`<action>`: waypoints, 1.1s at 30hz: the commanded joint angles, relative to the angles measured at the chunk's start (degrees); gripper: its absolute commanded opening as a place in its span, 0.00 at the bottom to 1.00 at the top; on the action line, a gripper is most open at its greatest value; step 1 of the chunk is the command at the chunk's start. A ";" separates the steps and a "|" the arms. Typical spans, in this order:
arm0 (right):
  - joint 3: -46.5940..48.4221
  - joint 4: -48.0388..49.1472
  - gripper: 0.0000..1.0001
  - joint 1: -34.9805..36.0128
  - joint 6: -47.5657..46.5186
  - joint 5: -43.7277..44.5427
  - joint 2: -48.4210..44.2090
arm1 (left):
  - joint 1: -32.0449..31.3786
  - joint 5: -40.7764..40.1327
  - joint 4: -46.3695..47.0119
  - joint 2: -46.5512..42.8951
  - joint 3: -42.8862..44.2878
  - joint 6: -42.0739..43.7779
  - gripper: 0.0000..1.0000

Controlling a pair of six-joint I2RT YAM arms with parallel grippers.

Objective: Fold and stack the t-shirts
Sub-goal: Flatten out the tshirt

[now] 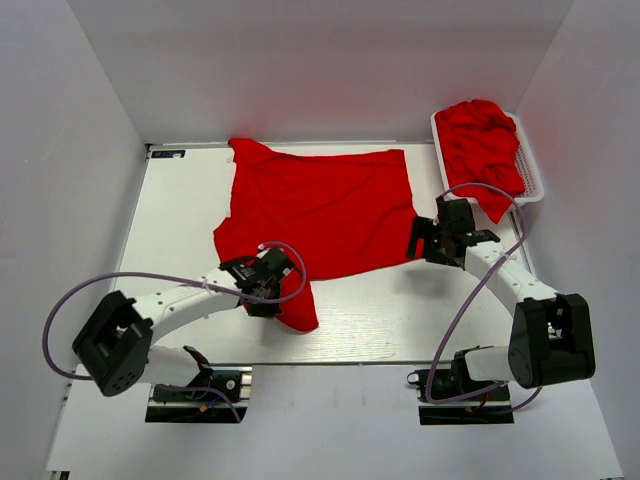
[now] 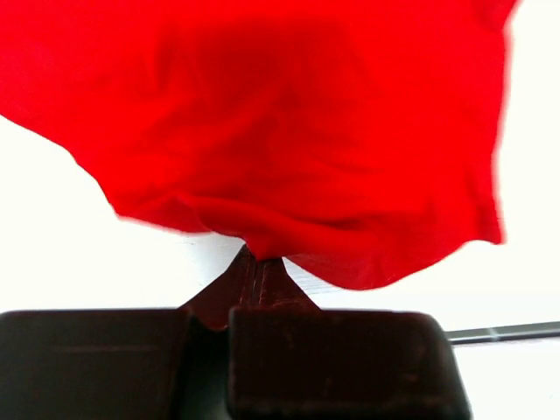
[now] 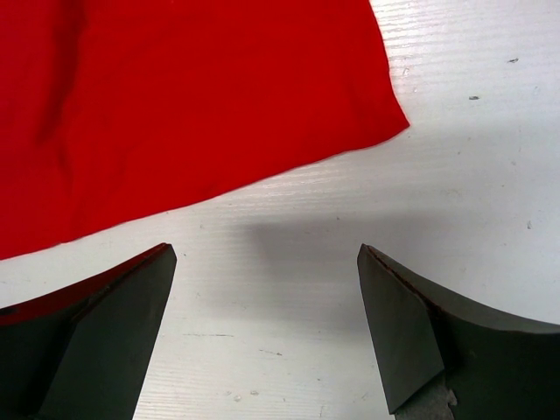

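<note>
A red t-shirt (image 1: 320, 205) lies spread on the white table, its near left part bunched and lifted. My left gripper (image 1: 272, 272) is shut on that bunched edge; in the left wrist view the cloth (image 2: 289, 131) hangs from the closed fingertips (image 2: 256, 262). My right gripper (image 1: 418, 240) is open and empty, just off the shirt's right edge. In the right wrist view the shirt's corner (image 3: 175, 105) lies beyond the spread fingers (image 3: 122, 315), with bare table between them. More red t-shirts (image 1: 482, 145) are heaped in a white basket (image 1: 530, 170) at the back right.
The white table (image 1: 400, 310) has bare surface in front of the shirt and along its left side. White walls close in the back and both sides. Purple cables loop beside each arm.
</note>
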 commanded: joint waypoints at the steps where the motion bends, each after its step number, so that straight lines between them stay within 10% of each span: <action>1: 0.06 1.66 0.90 -0.17 0.56 1.97 0.04 | 0.14 -3.90 1.50 -4.52 2.54 1.60 0.00; 26: 9.82 5.17 0.89 -0.17 8.47 13.50 19.29 | 0.14 0.14 -3.60 -11.82 5.09 4.68 0.00; 33: 8.93 7.90 0.60 -0.08 8.12 12.18 20.78 | 0.14 -1.18 -4.13 -11.82 6.15 4.68 0.00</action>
